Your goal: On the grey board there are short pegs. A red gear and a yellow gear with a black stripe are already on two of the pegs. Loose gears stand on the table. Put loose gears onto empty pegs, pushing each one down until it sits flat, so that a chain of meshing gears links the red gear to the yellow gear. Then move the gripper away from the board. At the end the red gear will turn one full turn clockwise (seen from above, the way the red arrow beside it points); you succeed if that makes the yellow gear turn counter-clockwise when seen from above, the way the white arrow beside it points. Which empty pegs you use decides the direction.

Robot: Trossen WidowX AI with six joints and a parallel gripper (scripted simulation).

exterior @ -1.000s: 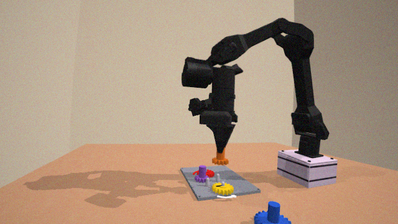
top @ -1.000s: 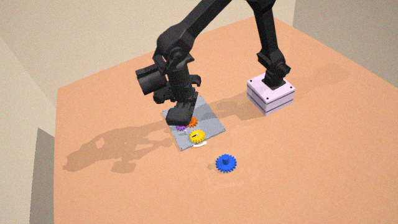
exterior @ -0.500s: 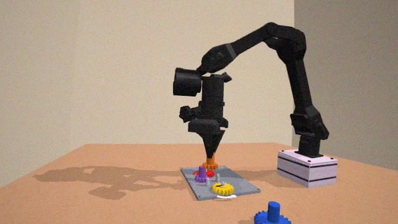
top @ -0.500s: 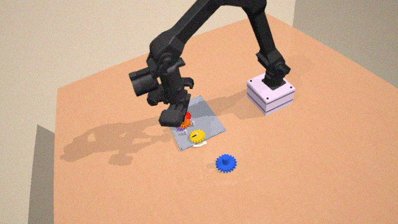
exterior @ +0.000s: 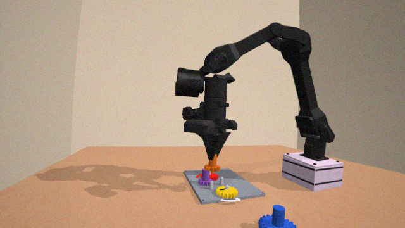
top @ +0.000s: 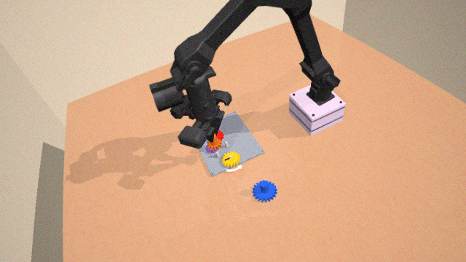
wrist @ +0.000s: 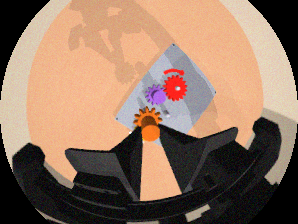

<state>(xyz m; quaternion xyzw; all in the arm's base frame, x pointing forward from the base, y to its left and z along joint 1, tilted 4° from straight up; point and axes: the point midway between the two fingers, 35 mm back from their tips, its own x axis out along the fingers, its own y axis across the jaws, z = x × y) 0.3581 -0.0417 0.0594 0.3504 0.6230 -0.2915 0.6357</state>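
Note:
My gripper (top: pixel 216 137) (exterior: pixel 213 157) (wrist: pixel 149 128) is shut on the upright stem of the orange gear (top: pixel 214 145) (exterior: pixel 212 168) (wrist: pixel 150 134), holding it above the grey board (top: pixel 249 145) (exterior: pixel 248 187) (wrist: pixel 202 95). The purple gear (exterior: pixel 205 178) (wrist: pixel 158 96) sits on the board beside the red gear (top: pixel 220 135) (exterior: pixel 214 177) (wrist: pixel 174 86). Two bare pegs show: one peg (top: pixel 226 144) (exterior: pixel 221 181) and another peg (top: pixel 218 154) (exterior: pixel 211 185) near the yellow gear (top: pixel 233 161) (exterior: pixel 226 192). The yellow gear is hidden in the wrist view.
The blue gear (top: pixel 264 191) (exterior: pixel 278 218) stands on the table (top: pixel 328 200) in front of the board. The white arrow (top: pixel 234 169) (exterior: pixel 230 200) lies beside the yellow gear. The pale arm base (top: pixel 317 116) (exterior: pixel 311 174) stands to the right of the board.

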